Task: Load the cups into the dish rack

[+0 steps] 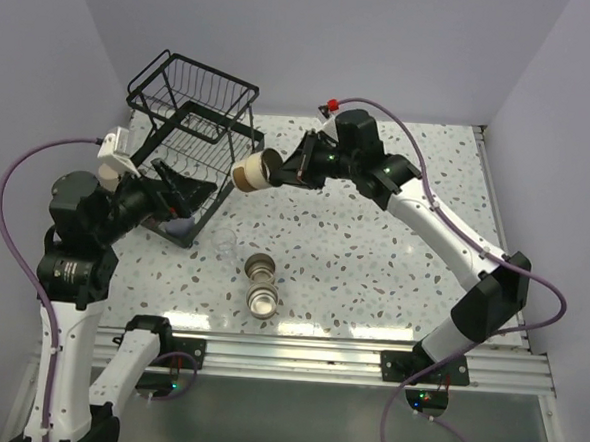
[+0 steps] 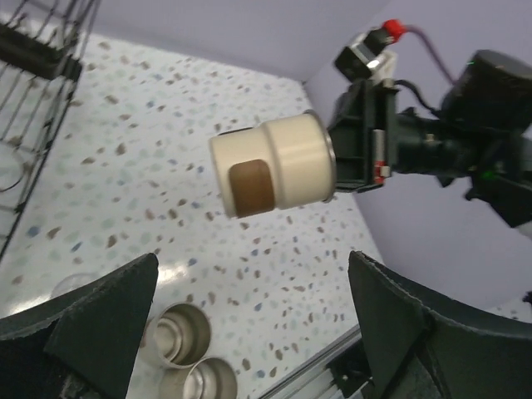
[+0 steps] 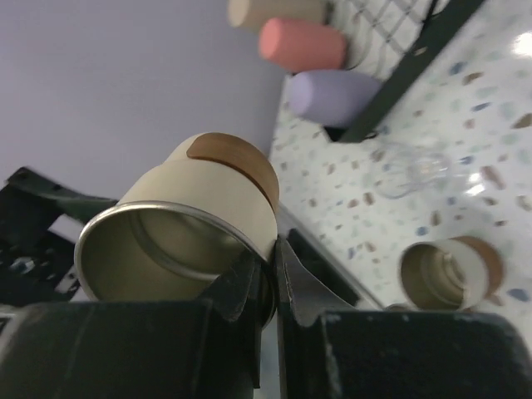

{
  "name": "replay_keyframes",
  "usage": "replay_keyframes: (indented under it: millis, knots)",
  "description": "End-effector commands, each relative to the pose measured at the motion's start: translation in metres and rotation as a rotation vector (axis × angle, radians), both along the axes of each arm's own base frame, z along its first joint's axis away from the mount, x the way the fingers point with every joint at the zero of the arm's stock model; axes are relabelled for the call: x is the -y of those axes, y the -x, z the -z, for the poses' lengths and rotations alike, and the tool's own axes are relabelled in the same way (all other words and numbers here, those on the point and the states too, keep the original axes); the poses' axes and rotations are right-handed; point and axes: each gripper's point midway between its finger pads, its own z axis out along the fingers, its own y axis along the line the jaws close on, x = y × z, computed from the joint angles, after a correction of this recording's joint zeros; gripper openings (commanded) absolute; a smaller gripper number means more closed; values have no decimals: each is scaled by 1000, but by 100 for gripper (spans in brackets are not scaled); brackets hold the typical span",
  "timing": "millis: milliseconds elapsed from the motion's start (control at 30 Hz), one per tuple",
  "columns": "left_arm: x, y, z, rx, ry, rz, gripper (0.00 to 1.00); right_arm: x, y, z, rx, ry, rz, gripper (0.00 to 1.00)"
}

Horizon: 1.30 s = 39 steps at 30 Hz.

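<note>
My right gripper (image 3: pixel 276 249) is shut on the rim of a cream-sided, steel-lined cup (image 3: pixel 204 224). It holds that cup (image 1: pixel 250 171) on its side in the air, just right of the black wire dish rack (image 1: pixel 191 115). My left gripper (image 2: pixel 253 254) is open and empty, left of the held cup (image 2: pixel 274 170) and close to the rack's front (image 1: pixel 174 196). Two steel cups (image 1: pixel 259 269) (image 1: pixel 264 301) stand on the table. A clear glass cup (image 1: pixel 224 242) stands nearby. Red-pink (image 3: pixel 303 43), lavender (image 3: pixel 337 93) and tan (image 3: pixel 274 10) cups lie at the rack.
The speckled table (image 1: pixel 373 256) stretches right of the cups. A metal rail (image 1: pixel 317 358) runs along its near edge. Lavender walls close in the back and both sides. The right arm (image 1: pixel 445 220) reaches across the middle of the table.
</note>
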Motion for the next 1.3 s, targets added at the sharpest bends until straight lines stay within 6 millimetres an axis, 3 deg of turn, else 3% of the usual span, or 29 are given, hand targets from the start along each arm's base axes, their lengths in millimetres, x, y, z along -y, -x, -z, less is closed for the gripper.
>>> replay_keyframes:
  millis: [0,33,100,133,400,667,1267]
  knots:
    - [36,23,-57,214,178,231,100,-19,35,-68,-5,-311,-155,0]
    - [39,26,-67,270,192,263,100,-21,41,-85,-7,-388,-176,0]
    - [43,28,-62,257,252,283,100,-17,50,-88,-36,-432,-182,0]
    - [44,29,-70,311,265,297,100,-17,53,-103,-20,-490,-191,0]
    - [45,25,-61,326,378,303,100,-9,74,-133,-26,-589,-250,0]
    - [43,21,-51,342,442,294,100,-7,87,-132,-44,-594,-287,0]
    - [47,29,-61,382,497,353,100,-30,111,-124,-66,-575,-351,0]
